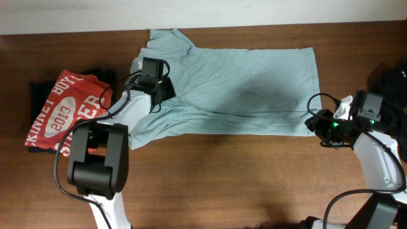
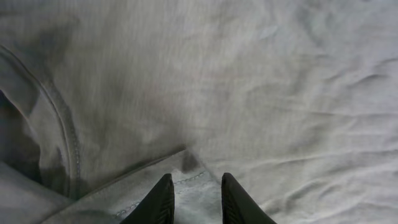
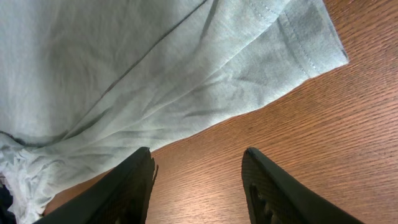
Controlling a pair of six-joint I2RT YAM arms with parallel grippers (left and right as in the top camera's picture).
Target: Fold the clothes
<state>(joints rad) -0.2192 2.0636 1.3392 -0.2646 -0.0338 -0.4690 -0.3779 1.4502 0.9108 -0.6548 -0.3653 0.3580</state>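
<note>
The pale grey-blue t-shirt (image 1: pixel 241 83) lies spread on the bench (image 1: pixel 254 178). The left gripper (image 2: pixel 196 180) rests over its sleeve hem, jaws narrowly apart. The right gripper (image 3: pixel 199 155) is just off its bottom corner, jaws apart.

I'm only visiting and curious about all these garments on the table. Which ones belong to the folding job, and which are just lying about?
Part of the job:
- pale grey-blue t-shirt
- left gripper, over the shirt
- right gripper, beside the shirt's corner

Just lying about:
- red t-shirt
- black garment under it
</note>
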